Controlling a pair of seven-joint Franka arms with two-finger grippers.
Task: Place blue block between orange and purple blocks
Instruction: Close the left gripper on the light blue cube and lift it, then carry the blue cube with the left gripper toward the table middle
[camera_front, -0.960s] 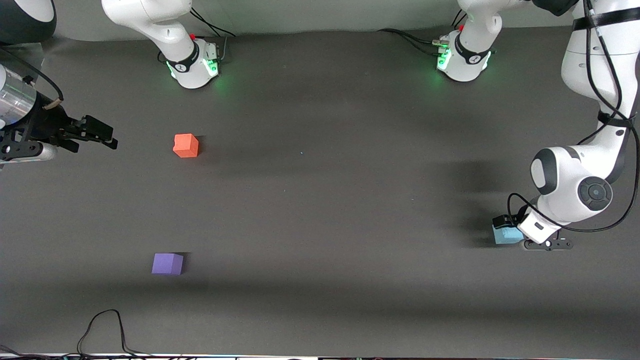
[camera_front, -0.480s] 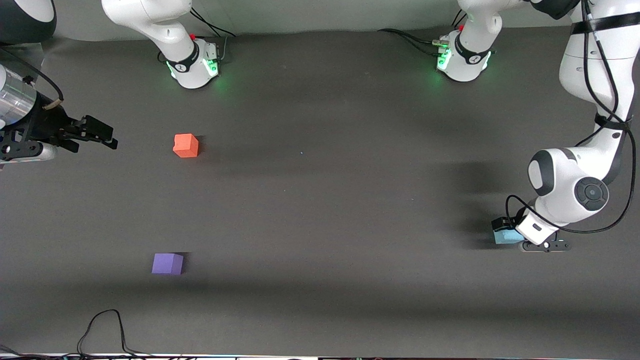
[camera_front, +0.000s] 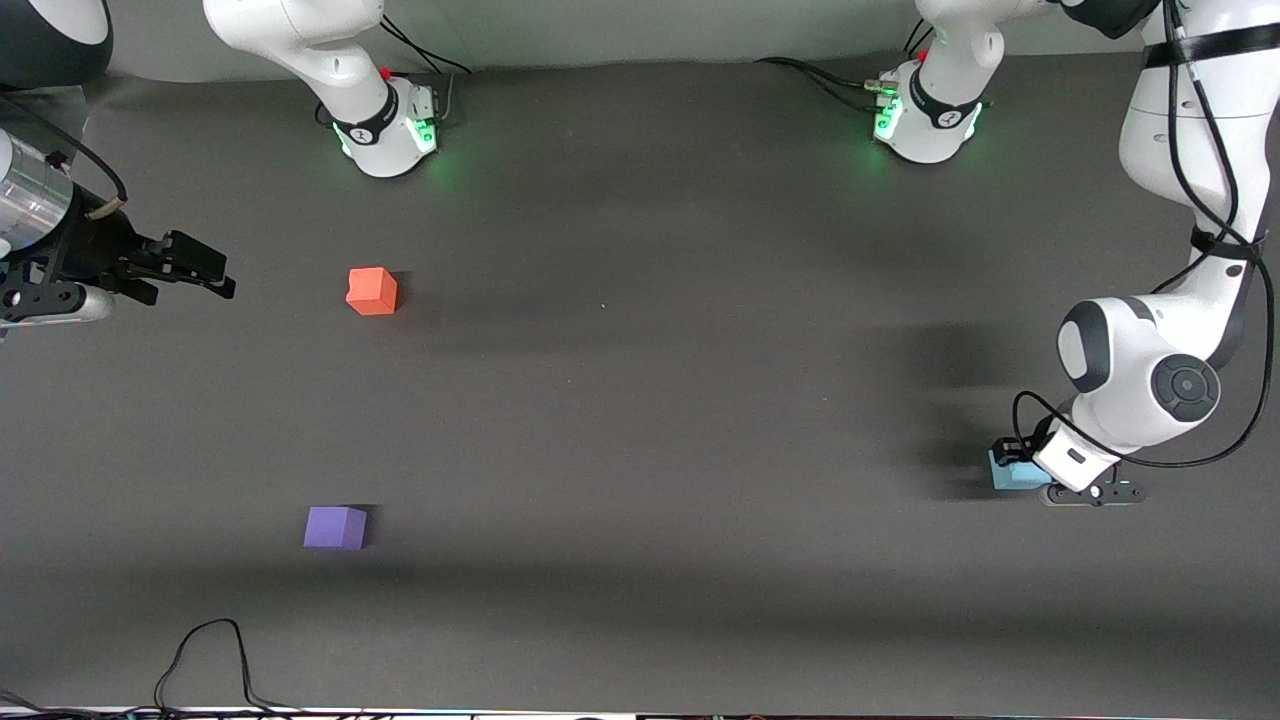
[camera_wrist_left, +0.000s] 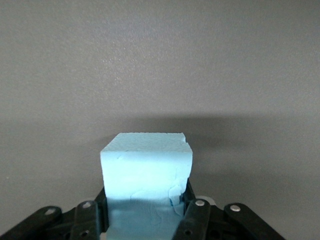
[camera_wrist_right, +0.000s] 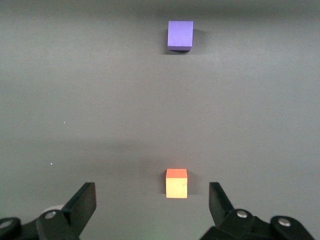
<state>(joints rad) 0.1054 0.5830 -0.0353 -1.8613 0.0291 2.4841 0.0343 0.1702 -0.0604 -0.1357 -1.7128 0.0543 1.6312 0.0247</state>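
The light blue block (camera_front: 1012, 474) rests on the dark table at the left arm's end. My left gripper (camera_front: 1018, 462) is down around it and shut on it. In the left wrist view the blue block (camera_wrist_left: 146, 167) fills the gap between the black fingers (camera_wrist_left: 194, 216), which press its two sides. The orange block (camera_front: 372, 291) (camera_wrist_right: 176, 183) and the purple block (camera_front: 335, 527) (camera_wrist_right: 180, 35) stand apart at the right arm's end, the purple one nearer the front camera. My right gripper (camera_front: 205, 272) (camera_wrist_right: 152, 199) waits open above the table beside the orange block, holding nothing.
The two arm bases (camera_front: 390, 125) (camera_front: 925, 115) stand along the table edge farthest from the front camera. A black cable (camera_front: 205, 655) loops onto the table at its nearest edge, toward the right arm's end. Bare mat lies between the orange and purple blocks.
My left gripper's fingers have closed onto the blue block, and its wrist has shifted slightly. The right arm and the other two blocks have not moved.
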